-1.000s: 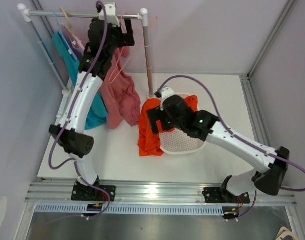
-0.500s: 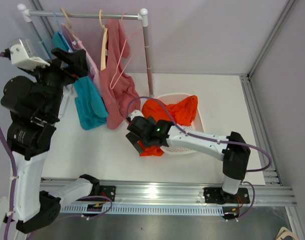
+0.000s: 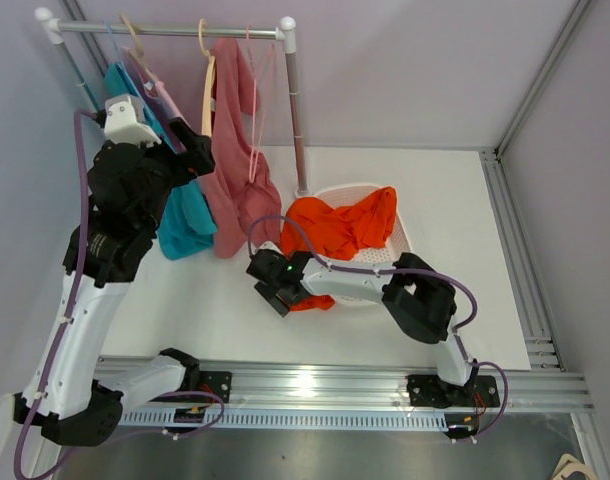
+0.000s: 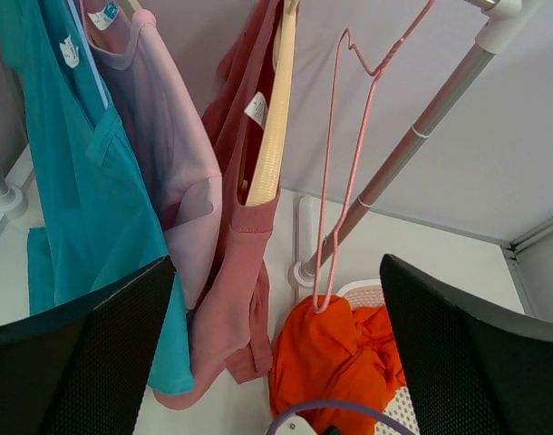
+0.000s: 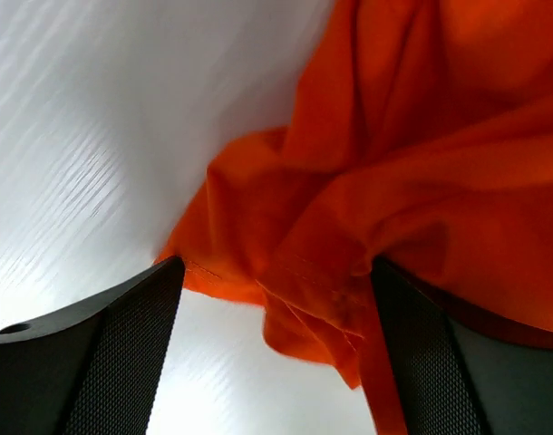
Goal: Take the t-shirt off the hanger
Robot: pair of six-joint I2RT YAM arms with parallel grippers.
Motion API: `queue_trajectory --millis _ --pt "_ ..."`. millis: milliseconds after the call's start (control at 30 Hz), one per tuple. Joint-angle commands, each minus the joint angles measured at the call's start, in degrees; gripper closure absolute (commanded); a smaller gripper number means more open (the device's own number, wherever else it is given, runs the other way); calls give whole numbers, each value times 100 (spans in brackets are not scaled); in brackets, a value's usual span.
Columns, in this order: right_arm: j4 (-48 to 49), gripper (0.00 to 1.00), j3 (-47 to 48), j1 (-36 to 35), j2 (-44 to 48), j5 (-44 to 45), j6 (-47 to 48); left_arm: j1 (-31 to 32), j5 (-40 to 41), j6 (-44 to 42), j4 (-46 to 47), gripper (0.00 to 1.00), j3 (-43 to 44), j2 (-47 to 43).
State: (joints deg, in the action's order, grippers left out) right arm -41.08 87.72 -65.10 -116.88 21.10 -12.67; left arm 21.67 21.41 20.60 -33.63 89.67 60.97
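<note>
Rose t-shirt (image 4: 245, 272): on wooden hanger (image 4: 273, 118), hung from rail (image 3: 165, 30); white neck label (image 4: 256, 109), writing unreadable. Left gripper (image 3: 190, 152): jaws wide apart, empty. Right gripper (image 5: 275, 299): jaws apart over orange shirt (image 5: 394, 163) edge on desk (image 3: 505, 200).

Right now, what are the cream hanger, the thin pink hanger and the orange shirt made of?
The cream hanger looks like wood or plastic: thick, flat, matte. The thin pink hanger looks like coated wire, bent into shape. The orange shirt is probably soft cloth: it folds and crumples.
</note>
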Motion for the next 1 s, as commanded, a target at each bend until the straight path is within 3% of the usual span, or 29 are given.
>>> queue_trajectory --millis 0,67,100,133,167,233,367,600,733,933,967 --pt "416 13 -123 199 -343 -106 124 39 74 67 269 0 42 -208" --pt "653 21 -264 269 -537 -307 116 39 74 58 269 1 7 -226" --pt "732 30 -299 296 -581 -352 115 39 74 58 269 1 -2 -235" --pt "811 46 -334 305 -608 -379 98 39 83 49 269 0 -28 -243" --pt "830 74 -361 305 -643 -414 89 39 83 58 278 0 -54 -243" --pt "847 99 -405 270 -608 -362 71 39 126 32 304 1 -90 -287" --pt "830 100 -554 191 275 -282 19 39 153 14 348 0 -160 -349" --pt "294 100 -46 849 2429 -1626 -87 39 109 40 357 1 -151 -367" --pt "48 100 367 1858 2767 -2040 -113 39 21 119 374 0 -169 -340" --pt "320 100 237 3336 2802 -2294 -271 65 -32 120 445 0 -204 -288" --pt "285 100 228 3511 2767 -1982 -324 65 -32 102 419 0 -178 -279"
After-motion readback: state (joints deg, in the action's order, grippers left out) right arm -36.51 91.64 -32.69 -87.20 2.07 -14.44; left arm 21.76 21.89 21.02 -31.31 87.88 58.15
